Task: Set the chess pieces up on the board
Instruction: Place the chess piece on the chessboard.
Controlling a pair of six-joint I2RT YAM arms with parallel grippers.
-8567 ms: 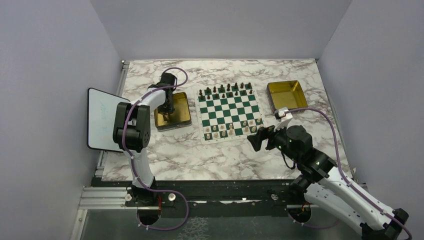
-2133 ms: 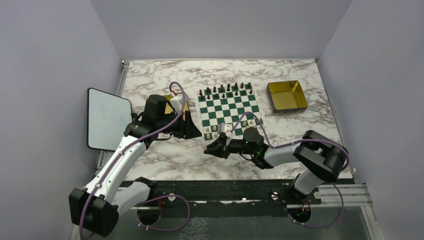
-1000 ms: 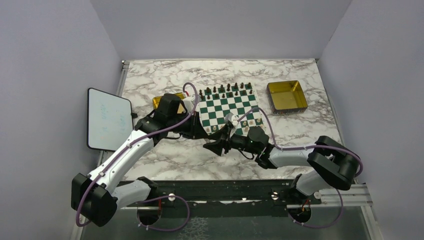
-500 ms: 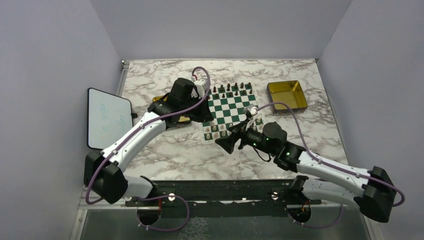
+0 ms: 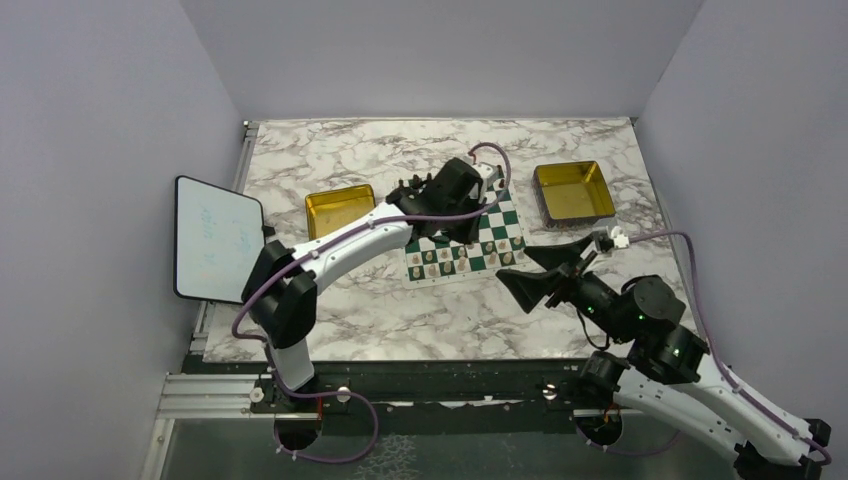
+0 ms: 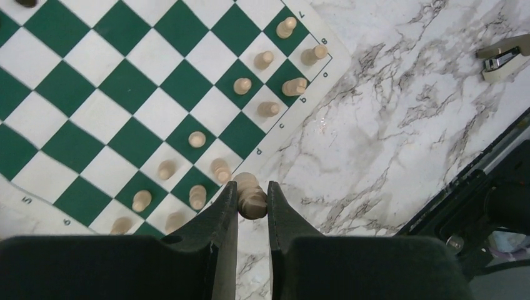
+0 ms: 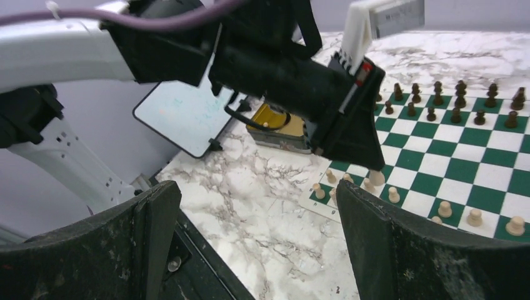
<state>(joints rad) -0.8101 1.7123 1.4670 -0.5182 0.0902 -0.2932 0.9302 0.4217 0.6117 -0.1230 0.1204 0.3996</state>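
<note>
The green and white board lies mid-table, with my left arm stretched across it. My left gripper is shut on a cream chess piece, held over the board's near border. Several cream chess pieces stand on the two near rows. The right wrist view shows that gripper with the piece hanging just above the board. My right gripper stands wide open and empty off the board's near right corner.
Dark pieces line the board's far rows. One gold tray sits left of the board and another to its right. A whiteboard is at the table's left edge. Marble table runs to the near rail.
My left arm has swung right from beside the left tray over the board, now shut on the cream piece. My right gripper has opened and drawn back to the right, off the board.
</note>
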